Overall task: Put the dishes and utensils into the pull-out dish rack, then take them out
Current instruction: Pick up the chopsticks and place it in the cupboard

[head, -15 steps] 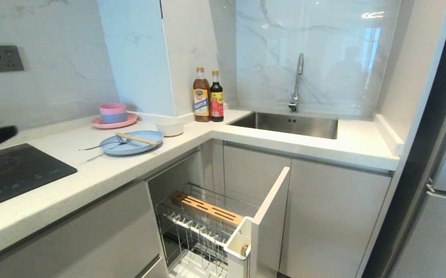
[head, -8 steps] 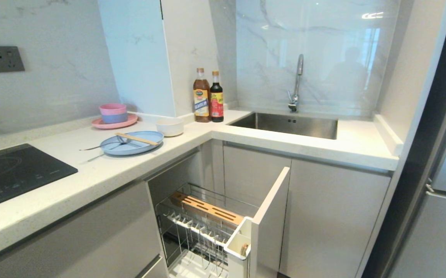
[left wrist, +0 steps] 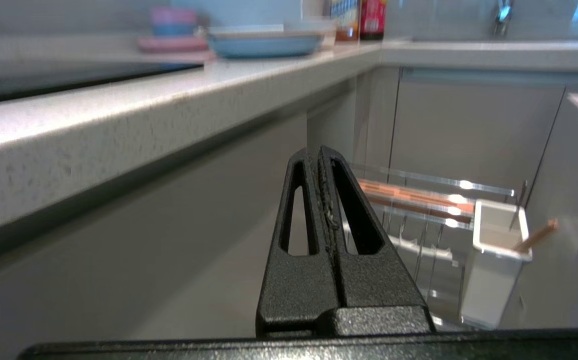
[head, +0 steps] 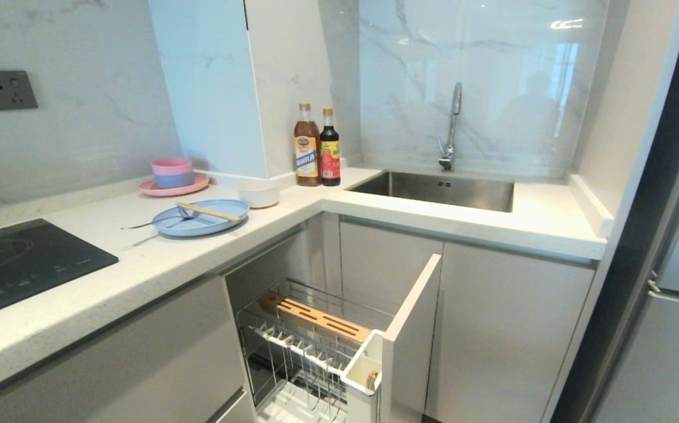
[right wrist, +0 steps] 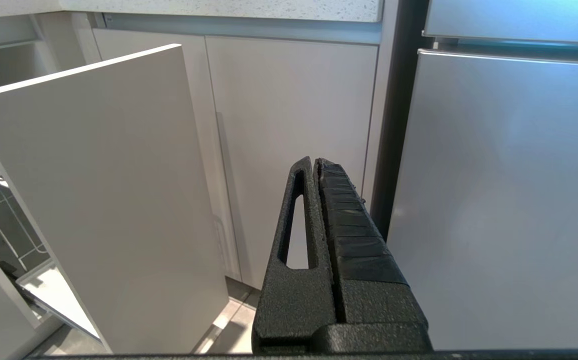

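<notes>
Left gripper (left wrist: pixel 321 200) sits low, below the speckled white stone countertop's (head: pixel 157 264) edge, black fingers pressed together with nothing between them, aimed level along the cabinet fronts toward the pull-out dish rack (head: pixel 310 346). Right gripper (right wrist: pixel 316 200) parked low too, fingers closed on nothing, facing the rack's narrow white door front (right wrist: pixel 94 190) and the cabinets beyond. Neither arm shows in the head view.

Largest first:
- Chrome wire pull-out dish rack — drawn out from under the counter, its long axis running from the cabinet out to the door front. Slotted wooden knife block (head: pixel 316 320) lies along its far side; white plastic cutlery holder (head: pixel 363 370) stands at the door end with a brown stick-like piece poking out. Plate prongs look bare.
- Large round pale blue plate (head: pixel 199 217) — flat on the countertop, above and beyond the left gripper, on that arm's side; the left arm looks nearer.
- Small cream-white round bowl (head: pixel 258 192) — upright, just beside the plate's far right rim; whether they touch, cannot tell.
- Thin light wooden chopsticks (head: pixel 207 211) — across the plate, long axis from upper left down to the right rim.
- Slim silver metal fork (head: pixel 157 221) — head on the plate, handle pointing left past the rim over the counter.

Judgement: nothing loaded; the coming reach goes up and over the counter edge.
</notes>
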### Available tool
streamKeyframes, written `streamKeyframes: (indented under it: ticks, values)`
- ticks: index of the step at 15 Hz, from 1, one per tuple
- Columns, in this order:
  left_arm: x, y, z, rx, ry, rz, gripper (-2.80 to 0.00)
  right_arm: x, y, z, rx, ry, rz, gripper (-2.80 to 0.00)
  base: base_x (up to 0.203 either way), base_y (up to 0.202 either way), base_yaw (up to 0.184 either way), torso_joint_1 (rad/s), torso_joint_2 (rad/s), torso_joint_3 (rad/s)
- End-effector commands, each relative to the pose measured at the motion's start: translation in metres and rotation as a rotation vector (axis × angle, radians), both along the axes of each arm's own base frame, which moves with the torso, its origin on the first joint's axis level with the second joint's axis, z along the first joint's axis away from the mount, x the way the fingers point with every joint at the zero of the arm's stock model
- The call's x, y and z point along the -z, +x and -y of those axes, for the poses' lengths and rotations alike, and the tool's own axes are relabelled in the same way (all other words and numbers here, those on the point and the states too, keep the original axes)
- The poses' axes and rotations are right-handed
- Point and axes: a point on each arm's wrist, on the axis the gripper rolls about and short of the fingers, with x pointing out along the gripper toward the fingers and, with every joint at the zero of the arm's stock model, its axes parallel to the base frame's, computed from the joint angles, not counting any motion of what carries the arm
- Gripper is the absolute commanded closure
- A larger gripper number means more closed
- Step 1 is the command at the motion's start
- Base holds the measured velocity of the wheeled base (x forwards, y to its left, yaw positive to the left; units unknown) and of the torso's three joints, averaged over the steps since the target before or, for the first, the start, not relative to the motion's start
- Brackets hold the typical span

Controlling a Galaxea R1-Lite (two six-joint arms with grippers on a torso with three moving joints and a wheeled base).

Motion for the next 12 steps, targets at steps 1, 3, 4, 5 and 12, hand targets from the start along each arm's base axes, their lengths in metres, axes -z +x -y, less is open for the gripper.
streamKeyframes:
  ticks: [1,3,4,5,12]
  values:
    - [0.0084,0.0027,0.0,-0.002,0.0,-0.011,0.0,0.0004,0.0001,0.0,0.0,0.0,-0.002,0.0,0.0,0.0,0.0,0.0,0.0,0.0]
    - [0.0092,0.003,0.0002,0.009,0.001,-0.015,0.0,0.0004,0.0001,0.0,0.0,0.0,-0.002,0.0,0.0,0.0,0.0,0.0,0.0,0.0]
    - [0.0105,0.0032,0.0005,0.023,0.002,-0.026,0.0,0.0004,0.0001,0.0,0.0,0.0,-0.002,0.0,0.0,0.0,0.0,0.0,0.0,0.0]
    - [0.0162,0.0039,0.0016,0.069,0.003,-0.069,0.0,0.0004,0.0001,0.0,0.0,0.0,-0.002,0.0,0.0,0.0,0.0,0.0,0.0,0.0]
    - [0.0171,0.003,0.0009,0.05,-0.095,-0.099,0.0,0.0002,0.0001,0.0,0.0,0.0,-0.001,0.0,0.0,0.0,0.0,0.0,0.0,0.0]
